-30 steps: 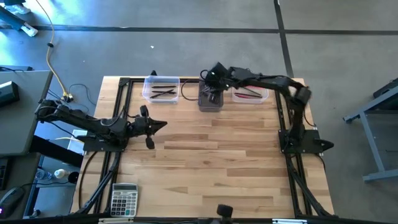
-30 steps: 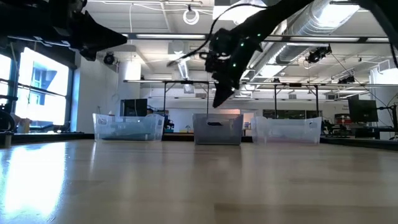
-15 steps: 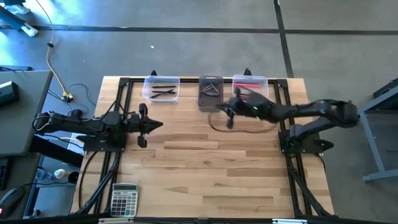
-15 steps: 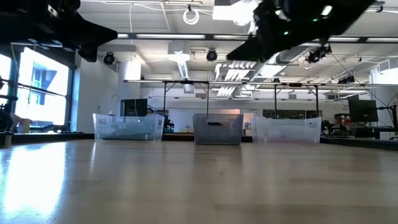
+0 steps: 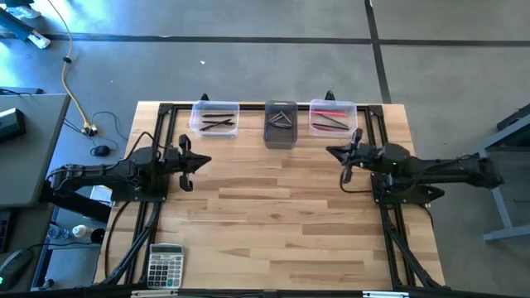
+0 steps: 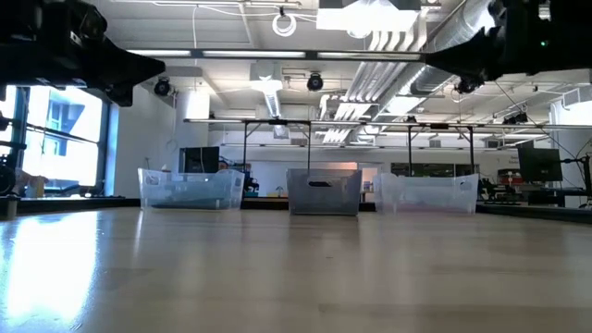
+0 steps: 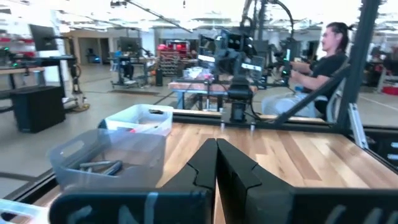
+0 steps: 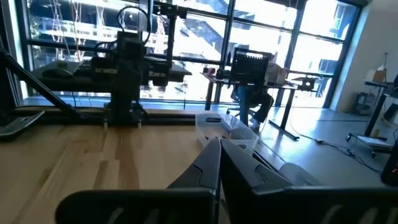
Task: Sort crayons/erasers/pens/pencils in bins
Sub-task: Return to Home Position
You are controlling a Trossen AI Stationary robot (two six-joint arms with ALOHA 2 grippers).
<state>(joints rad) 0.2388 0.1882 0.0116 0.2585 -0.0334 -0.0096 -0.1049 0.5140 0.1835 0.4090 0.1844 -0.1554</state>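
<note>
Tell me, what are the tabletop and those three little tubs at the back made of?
Tabletop: likely wood, pale planks with visible grain, slight sheen. Left bin and right bin: clear plastic, contents show through. Middle bin: smoky dark plastic, seemingly translucent.

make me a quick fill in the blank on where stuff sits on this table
1. The dark bin stands ___ the left clear bin and the right clear bin.
2. The red sticks lie in the ___ clear bin.
3. The calculator lies on the ___ arm's side of the table.
4. The left gripper and the right gripper both hold ___.
Missing words: between; right; left; nothing.
</note>
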